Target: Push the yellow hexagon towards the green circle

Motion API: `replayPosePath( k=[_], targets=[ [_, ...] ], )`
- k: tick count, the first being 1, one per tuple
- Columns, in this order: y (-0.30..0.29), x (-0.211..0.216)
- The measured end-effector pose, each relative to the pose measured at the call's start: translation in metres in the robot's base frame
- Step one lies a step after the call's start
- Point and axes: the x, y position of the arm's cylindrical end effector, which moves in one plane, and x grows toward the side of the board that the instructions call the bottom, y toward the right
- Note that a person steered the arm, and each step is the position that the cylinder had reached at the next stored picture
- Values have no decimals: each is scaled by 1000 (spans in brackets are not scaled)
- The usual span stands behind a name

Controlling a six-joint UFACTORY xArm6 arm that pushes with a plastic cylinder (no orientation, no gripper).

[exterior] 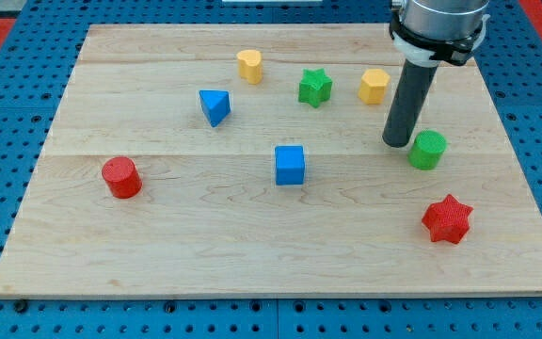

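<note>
The yellow hexagon (374, 86) sits near the view's top right of the wooden board. The green circle (428, 150) lies below it and a little to the right. My tip (398, 143) rests on the board just left of the green circle, close to it or touching it; I cannot tell which. It is below and slightly right of the yellow hexagon, with a clear gap between them. The rod rises from there to the view's top edge.
A green star (315, 87) lies left of the hexagon, and another yellow block (249, 66), perhaps a heart, further left. A blue triangle (215, 106), blue cube (290, 165), red circle (120, 177) and red star (448, 218) are spread about. The board's right edge (525, 188) is near.
</note>
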Motion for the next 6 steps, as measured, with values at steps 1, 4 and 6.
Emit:
replayPosePath(
  k=[1, 4, 6],
  targets=[
    [-57, -45],
    [6, -82],
    [14, -111]
  ],
)
